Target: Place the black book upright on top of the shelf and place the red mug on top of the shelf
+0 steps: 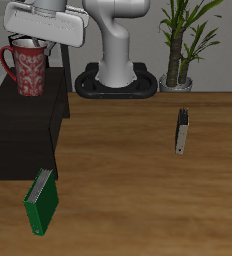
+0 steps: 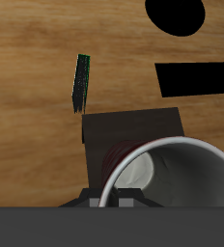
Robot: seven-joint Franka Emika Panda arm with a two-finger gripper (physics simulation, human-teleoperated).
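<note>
The red mug (image 1: 28, 70) is upright over the flat top of the black shelf (image 1: 23, 135), its base at or just above that top. My gripper (image 1: 40, 44) comes down from above and is shut on the mug's rim. In the wrist view the mug's grey-white inside (image 2: 177, 188) fills the frame right below my gripper (image 2: 112, 198), with the shelf (image 2: 133, 130) under it. The black book (image 1: 182, 131), thin with a pale edge, stands upright on the table far from the shelf and from my gripper.
A green book (image 1: 40, 201) stands on the table just in front of the shelf; it also shows in the wrist view (image 2: 80, 82). The robot base (image 1: 113, 80) and a potted plant (image 1: 180, 45) stand at the table's back.
</note>
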